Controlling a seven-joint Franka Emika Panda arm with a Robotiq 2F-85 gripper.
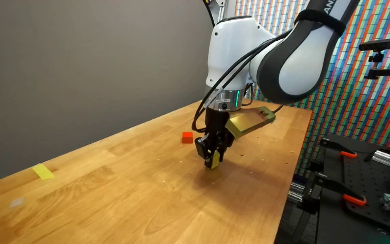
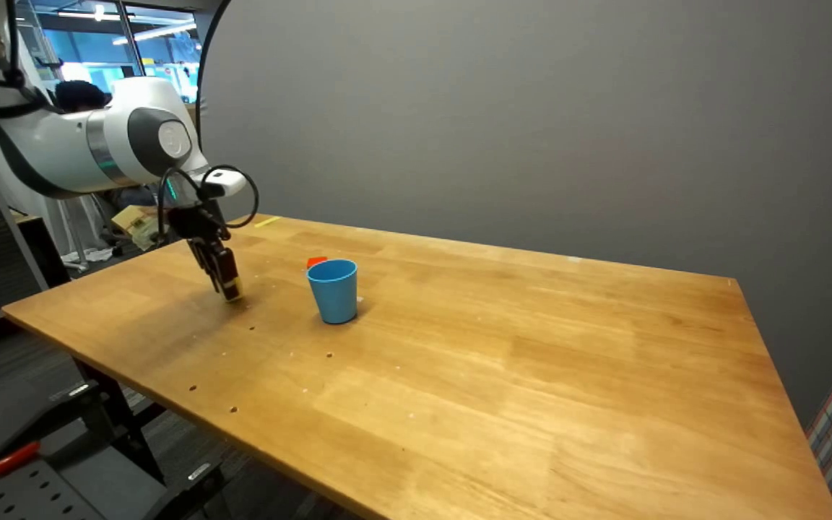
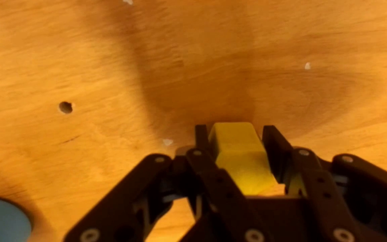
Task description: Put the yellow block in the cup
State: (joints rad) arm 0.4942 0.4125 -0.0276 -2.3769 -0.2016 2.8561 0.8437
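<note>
plain grey wall runs behind a wooden tabletop with streaked grain, joined boards and pale flecks; in an exterior view a backdrop of small coloured rectangles stands beyond it. one robot arm, white with dark trim, reaches down over the wood, and its black gripper is clamped on the one yellow block, with two fingers set against opposite sides. the yellow block is flat-faced and straight-edged; in an exterior view its uncovered strip stands nearly upright, leaning in line with the fingers, and in the wrist view it runs lengthwise between them. part of it is covered, so i cannot tell its true long axis, nor whether its lower end touches the wood. it is outside the one cup, which is blue, smooth and tapered toward its base, standing upright with its mouth up and its long axis vertical. one red block, boxy, shows partly behind the cup's rim. two flat strips lie on the tabletop: a yellow tape piece and a paler, whitish piece.
</note>
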